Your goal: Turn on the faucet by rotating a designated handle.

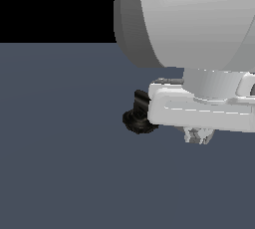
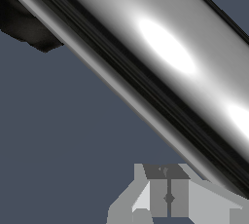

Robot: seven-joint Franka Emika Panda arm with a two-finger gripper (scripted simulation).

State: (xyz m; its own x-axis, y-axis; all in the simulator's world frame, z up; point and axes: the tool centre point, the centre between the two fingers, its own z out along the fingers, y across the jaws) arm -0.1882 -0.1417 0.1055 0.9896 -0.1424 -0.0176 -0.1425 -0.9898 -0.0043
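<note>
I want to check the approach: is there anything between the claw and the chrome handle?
No object shows there. In the wrist view the handle fills the frame just beyond the claw, with bare floor and a dark object in the top-left corner beside them.

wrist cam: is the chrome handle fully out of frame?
No. The handle fills the wrist view as a shiny chrome bar running diagonally across it, just above the gripper.

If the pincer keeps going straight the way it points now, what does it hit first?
Most likely the handle: in the wrist view the chrome bar fills the frame just beyond the pincer. Depth is unclear, so contact could be glancing. The exterior view shows only the faucet base beside the arm.
</note>
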